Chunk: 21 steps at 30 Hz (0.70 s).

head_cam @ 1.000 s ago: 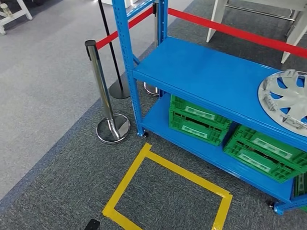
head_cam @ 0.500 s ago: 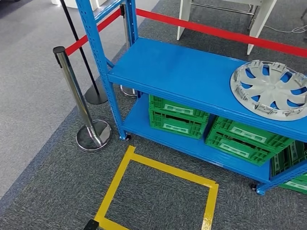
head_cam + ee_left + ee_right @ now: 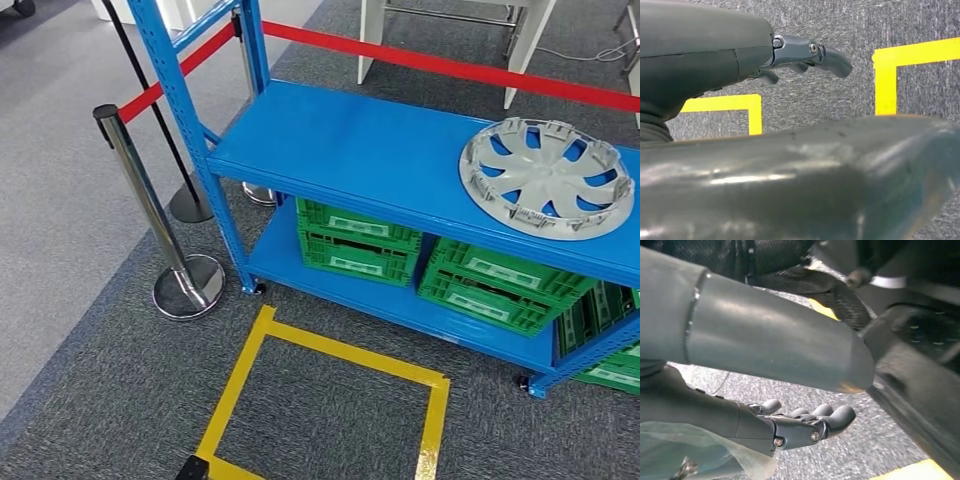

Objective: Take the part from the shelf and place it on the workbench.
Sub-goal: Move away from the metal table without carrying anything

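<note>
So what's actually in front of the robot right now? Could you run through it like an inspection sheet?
Surface: blue shelf, its top level bare apart from one part.
Job's things: silver wheel cover lies flat at the right end of the top level, untouched.
Clutter: green crates on the lower level.
Hands: left hand and right hand hang over the carpet, holding nothing, fingers apart.
Cables: thin cable on the floor behind the shelf.
Surroundings: yellow tape square on grey carpet, chrome post with red barrier belt, white table legs beyond.

Demo workshop: blue shelf (image 3: 392, 150), stanchions (image 3: 147, 200)
</note>
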Each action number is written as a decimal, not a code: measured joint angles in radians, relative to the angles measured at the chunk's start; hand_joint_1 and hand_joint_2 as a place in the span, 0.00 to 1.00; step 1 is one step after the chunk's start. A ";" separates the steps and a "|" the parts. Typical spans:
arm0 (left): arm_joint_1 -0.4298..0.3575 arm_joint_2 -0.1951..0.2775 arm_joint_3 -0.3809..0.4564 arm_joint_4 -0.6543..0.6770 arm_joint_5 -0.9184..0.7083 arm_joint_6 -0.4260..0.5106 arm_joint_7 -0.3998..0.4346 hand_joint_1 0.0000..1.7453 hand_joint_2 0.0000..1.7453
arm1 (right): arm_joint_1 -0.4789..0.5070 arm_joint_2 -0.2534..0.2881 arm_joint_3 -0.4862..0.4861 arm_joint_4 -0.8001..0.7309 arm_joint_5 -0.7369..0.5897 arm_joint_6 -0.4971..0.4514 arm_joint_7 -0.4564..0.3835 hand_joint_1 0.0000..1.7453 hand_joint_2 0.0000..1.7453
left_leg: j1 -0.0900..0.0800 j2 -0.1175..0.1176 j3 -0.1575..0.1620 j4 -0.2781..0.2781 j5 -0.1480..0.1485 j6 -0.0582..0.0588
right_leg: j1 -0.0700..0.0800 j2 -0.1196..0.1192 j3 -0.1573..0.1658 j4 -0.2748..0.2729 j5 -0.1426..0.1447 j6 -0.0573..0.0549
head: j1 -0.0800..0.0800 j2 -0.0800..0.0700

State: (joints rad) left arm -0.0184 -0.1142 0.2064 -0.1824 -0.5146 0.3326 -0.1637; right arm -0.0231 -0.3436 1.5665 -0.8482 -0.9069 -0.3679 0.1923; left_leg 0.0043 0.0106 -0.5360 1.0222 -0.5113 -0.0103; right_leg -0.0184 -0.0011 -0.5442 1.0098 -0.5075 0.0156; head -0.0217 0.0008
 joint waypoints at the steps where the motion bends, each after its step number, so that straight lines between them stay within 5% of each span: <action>1: 0.000 0.000 0.000 0.000 0.000 0.000 0.000 0.00 0.00 | 0.000 0.002 0.000 0.005 -0.002 0.004 -0.002 0.00 0.00 | 0.001 -0.001 -0.015 0.037 -0.024 -0.004 | -0.001 0.000 0.000 -0.001 0.001 -0.005 | -0.001 0.000; 4: 0.001 -0.001 0.000 0.000 0.000 0.000 0.000 0.00 0.00 | -0.001 0.007 0.000 0.018 -0.005 0.010 -0.006 0.00 0.00 | 0.001 -0.003 -0.098 0.226 -0.118 -0.009 | 0.003 0.000 -0.002 -0.001 0.002 -0.015 | -0.002 0.000; 6: 0.002 -0.001 0.000 0.000 0.000 0.000 0.000 0.00 0.00 | -0.001 0.010 0.000 0.024 -0.006 0.012 -0.007 0.00 0.00 | 0.001 -0.003 -0.116 0.268 -0.114 -0.004 | 0.007 0.002 -0.001 -0.001 0.001 -0.017 | -0.002 0.000; 9: 0.002 0.002 0.000 0.000 -0.001 0.000 0.000 0.00 0.00 | -0.002 0.017 0.000 0.032 -0.009 0.016 -0.008 0.00 0.00 | -0.007 -0.007 -0.039 0.097 -0.016 0.022 | 0.014 0.007 0.003 -0.001 0.001 -0.017 | -0.001 0.000; 11: 0.001 0.004 0.000 0.000 -0.003 0.000 0.001 0.00 0.00 | -0.003 0.022 0.000 0.037 -0.011 0.020 -0.010 0.00 0.00 | -0.013 -0.009 0.000 0.006 0.011 0.035 | 0.016 0.009 -0.001 0.002 0.001 -0.013 | -0.001 0.000; 14: 0.001 0.005 0.000 0.000 -0.007 0.000 0.002 0.00 0.00 | -0.005 0.026 0.000 0.045 -0.013 0.025 -0.012 0.00 0.00 | -0.014 -0.008 0.004 -0.019 0.015 0.039 | 0.014 0.009 -0.010 0.003 0.003 0.001 | -0.001 0.000; 16: 0.001 0.006 0.000 0.000 -0.007 0.000 0.001 0.00 0.00 | -0.005 0.028 0.000 0.050 -0.014 0.027 -0.012 0.00 0.00 | -0.009 -0.006 0.008 -0.033 0.024 0.044 | 0.013 0.008 -0.027 0.034 -0.021 0.011 | 0.003 0.000; 19: -0.001 0.007 0.000 0.000 -0.007 0.000 -0.001 0.00 0.00 | -0.005 0.029 0.000 0.058 -0.014 0.030 -0.014 0.00 0.00 | -0.007 -0.003 0.007 -0.038 0.028 0.048 | 0.009 0.007 -0.106 0.202 -0.106 0.024 | 0.007 0.000; 21: 0.000 0.006 0.000 0.000 -0.008 0.000 -0.001 0.00 0.00 | -0.004 0.030 0.000 0.062 -0.014 0.031 -0.015 0.00 0.00 | -0.006 -0.001 0.007 -0.037 0.027 0.048 | 0.006 0.006 -0.132 0.260 -0.112 0.031 | 0.007 0.000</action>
State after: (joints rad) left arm -0.0185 -0.1079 0.2068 -0.1823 -0.5222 0.3322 -0.1648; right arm -0.0273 -0.3141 1.5663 -0.7866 -0.9210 -0.3371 0.1770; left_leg -0.0020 0.0099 -0.5290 0.9848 -0.4838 0.0374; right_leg -0.0123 0.0049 -0.6766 1.2702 -0.6193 0.0466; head -0.0146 0.0008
